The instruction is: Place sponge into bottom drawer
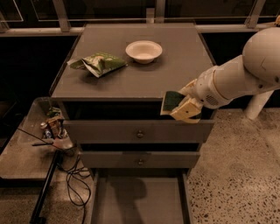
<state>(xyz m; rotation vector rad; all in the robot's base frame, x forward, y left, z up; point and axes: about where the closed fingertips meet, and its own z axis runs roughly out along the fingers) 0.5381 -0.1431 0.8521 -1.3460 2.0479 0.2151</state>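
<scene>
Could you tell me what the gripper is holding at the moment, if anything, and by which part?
The gripper holds the sponge by its middle, in the air just in front of the cabinet top's front edge.

dim rm, speckled floor [236, 175], grey cabinet [175, 74], dark windows [109, 11].
</scene>
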